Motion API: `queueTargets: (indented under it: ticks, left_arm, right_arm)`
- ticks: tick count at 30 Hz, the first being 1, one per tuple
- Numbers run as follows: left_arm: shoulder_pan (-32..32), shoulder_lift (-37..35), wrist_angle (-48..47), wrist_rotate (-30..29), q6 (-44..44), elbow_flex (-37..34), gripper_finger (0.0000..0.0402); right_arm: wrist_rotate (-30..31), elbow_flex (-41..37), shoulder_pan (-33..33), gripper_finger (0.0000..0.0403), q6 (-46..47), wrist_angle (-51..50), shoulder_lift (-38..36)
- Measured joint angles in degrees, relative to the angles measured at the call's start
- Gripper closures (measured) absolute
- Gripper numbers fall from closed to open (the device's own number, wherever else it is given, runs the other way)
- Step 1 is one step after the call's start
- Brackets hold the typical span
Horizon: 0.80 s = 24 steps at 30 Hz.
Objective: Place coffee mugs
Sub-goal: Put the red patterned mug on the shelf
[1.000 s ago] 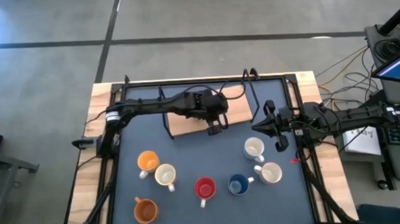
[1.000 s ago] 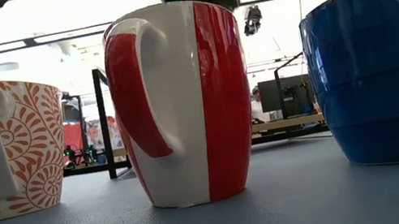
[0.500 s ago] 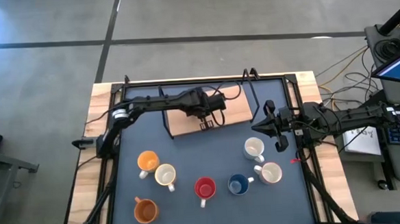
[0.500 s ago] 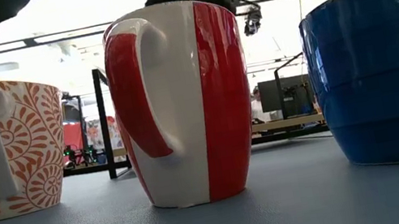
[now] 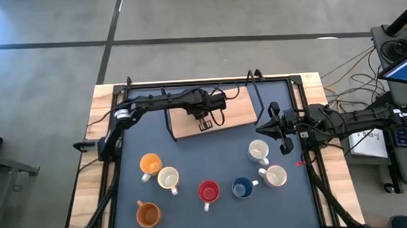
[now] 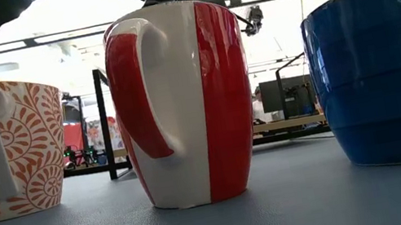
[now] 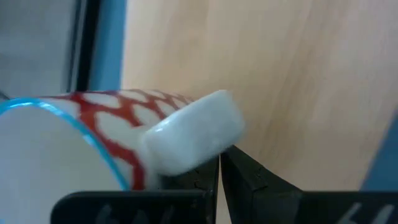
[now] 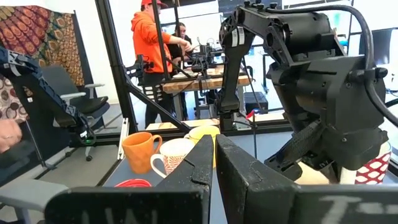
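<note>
The left gripper (image 5: 205,122) pinches a red-patterned mug (image 7: 93,134) by its handle over the wooden board (image 5: 242,112); lower it level before letting go. The right gripper (image 5: 273,129) waits, fingers pressed together, near a white mug (image 5: 258,151).

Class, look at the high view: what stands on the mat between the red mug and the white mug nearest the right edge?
In the high view, the blue mug stands between the red mug and the white mug on the dark mat; nothing else is there.
</note>
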Motion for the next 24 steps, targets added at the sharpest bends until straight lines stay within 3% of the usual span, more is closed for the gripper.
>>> queueTargets:
  ticks: [4, 11, 16, 24]
  left_arm:
    - [-1.1, 0.0, 6.6, 5.9, 1.8, 0.3, 0.0402]
    - [-0.2, -0.1, 16.3, 4.5, 7.7, 0.4, 0.0402]
    - [2.8, -0.2, 15.5, -0.2, 8.6, 0.4, 0.0401]
    - [6.8, -0.2, 11.8, -0.3, 7.4, 0.1, 0.0401]
  right_arm:
    - [0.0, 0.0, 0.0, 0.0394, 0.0, 0.0, 0.0]
    - [0.0, 0.0, 0.0, 0.0394, 0.6, 0.0, 0.0]
    - [0.0, 0.0, 0.0, 0.0394, 0.6, 0.0, 0.0]
    - [0.0, 0.0, 0.0, 0.0394, 0.5, 0.0, 0.0]
